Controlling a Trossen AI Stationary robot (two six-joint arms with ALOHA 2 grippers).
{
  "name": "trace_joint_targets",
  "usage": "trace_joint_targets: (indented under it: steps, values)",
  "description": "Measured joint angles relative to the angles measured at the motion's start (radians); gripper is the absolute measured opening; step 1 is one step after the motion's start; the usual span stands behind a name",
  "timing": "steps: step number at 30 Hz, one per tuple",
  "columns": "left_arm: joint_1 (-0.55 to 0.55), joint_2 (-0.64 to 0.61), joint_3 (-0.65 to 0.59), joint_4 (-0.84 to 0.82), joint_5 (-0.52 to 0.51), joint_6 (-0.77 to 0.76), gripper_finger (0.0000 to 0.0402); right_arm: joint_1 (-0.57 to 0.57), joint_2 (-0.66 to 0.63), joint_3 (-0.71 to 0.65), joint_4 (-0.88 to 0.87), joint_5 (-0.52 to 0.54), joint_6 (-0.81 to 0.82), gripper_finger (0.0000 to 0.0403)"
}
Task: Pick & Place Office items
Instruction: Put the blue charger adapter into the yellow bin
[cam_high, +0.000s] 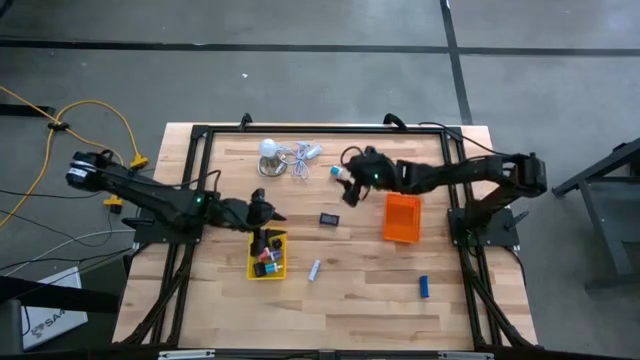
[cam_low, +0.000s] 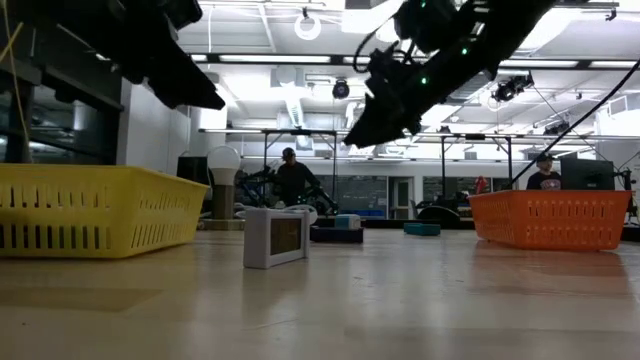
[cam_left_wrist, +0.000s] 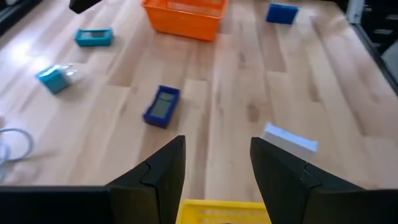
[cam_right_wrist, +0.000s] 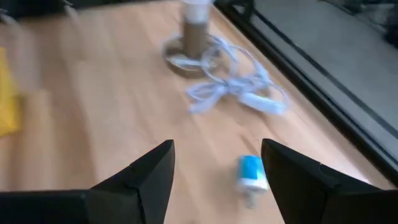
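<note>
My left gripper (cam_high: 272, 214) (cam_left_wrist: 217, 168) hangs open over the far end of the yellow tray (cam_high: 267, 256), which holds a few small red, black and blue items. My right gripper (cam_high: 350, 190) (cam_right_wrist: 217, 180) is open above the table. A small blue-and-white item (cam_right_wrist: 252, 173) (cam_high: 340, 172) lies on the wood ahead of its fingers. Other office items lie loose: a dark blue block (cam_left_wrist: 161, 106) (cam_high: 329, 219), a white piece (cam_left_wrist: 289, 138) (cam_high: 314, 270), a blue block (cam_high: 424, 287) (cam_left_wrist: 282, 12) and a teal item (cam_left_wrist: 94, 37).
The orange tray (cam_high: 402, 217) (cam_low: 550, 218) sits right of centre, below the right arm. A white dome-shaped object (cam_high: 268, 150) (cam_right_wrist: 196, 31) with a pale cord (cam_right_wrist: 236, 87) stands near the far edge. A black frame borders the table. People show in the room beyond.
</note>
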Motion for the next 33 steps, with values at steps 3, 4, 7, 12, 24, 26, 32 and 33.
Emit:
trace_joint_targets:
  steps: [3, 4, 7, 12, 24, 26, 32, 33]
  values:
    - [0.032, 0.0, 0.0, 0.0, 0.0, 0.001, 0.0175, -0.059, 0.0, 0.043, -0.107, -0.021, -0.018, 0.0227]
    - [0.042, 0.0, 0.0, 0.0, 0.0, 0.001, 0.0175, -0.074, 0.001, 0.072, -0.155, -0.024, -0.028, 0.0227]
    - [0.063, 0.0, 0.0, 0.0, 0.001, 0.0, 0.0175, -0.101, 0.007, 0.168, -0.283, -0.021, -0.066, 0.0227]
    - [0.082, 0.0, 0.0, 0.0, 0.002, -0.009, 0.0175, -0.137, 0.022, 0.302, -0.411, -0.061, -0.08, 0.0227]
    - [0.132, 0.001, 0.0, 0.003, 0.003, 0.046, 0.0175, -0.233, 0.196, 0.347, -0.446, -0.151, -0.104, 0.0205]
    - [0.141, 0.001, 0.0, 0.003, 0.003, 0.051, 0.0175, -0.243, 0.221, 0.346, -0.452, -0.15, -0.104, 0.0205]
    - [0.16, 0.001, 0.0, -0.003, 0.004, 0.052, 0.0175, -0.242, 0.285, 0.347, -0.448, -0.16, -0.101, 0.0205]
    - [0.161, 0.001, 0.0, -0.004, 0.003, 0.052, 0.0175, -0.242, 0.292, 0.346, -0.449, -0.17, -0.1, 0.0205]
